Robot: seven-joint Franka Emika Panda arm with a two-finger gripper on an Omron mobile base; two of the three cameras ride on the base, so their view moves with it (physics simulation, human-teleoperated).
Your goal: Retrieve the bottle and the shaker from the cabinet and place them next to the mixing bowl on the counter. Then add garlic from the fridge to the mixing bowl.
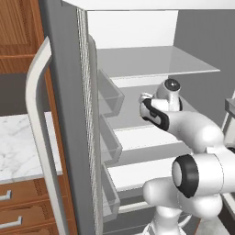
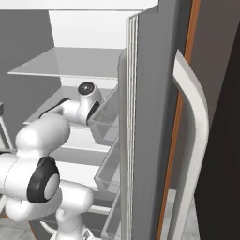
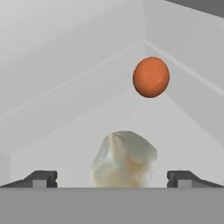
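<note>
A: Hand view first — the end effector (image 3: pixel 112 179) has its two dark fingertips (image 3: pixel 41 178) spread right out to the sides, as wide as they go, and nothing is clamped between them.

B: And the garlic?

A: The garlic (image 3: pixel 124 160) sits dead centre between those fingertips, an off-white lumpy bulb on the white floor of the fridge interior. Neither tip touches it; there is open space on both sides.

B: Anything else in there with it?

A: Beyond the garlic, farther back toward the corner of the white walls, there is an orange ball (image 3: pixel 151 77), well apart from the bulb.

B: Pull back to the base cameras for me.

A: The white arm (image 1: pixel 193 133) reaches into the open fridge (image 1: pixel 66 92), wrist in over a middle shelf, under the translucent shelf (image 1: pixel 156 62). The grey door stands swung open, clear door bins (image 1: pixel 110 94) on its inner face and the pale curved handle (image 1: pixel 39 114) outside. Left of the door, a strip of marble bench (image 1: pixel 18 147) over brown drawers (image 1: pixel 20 206).
</note>
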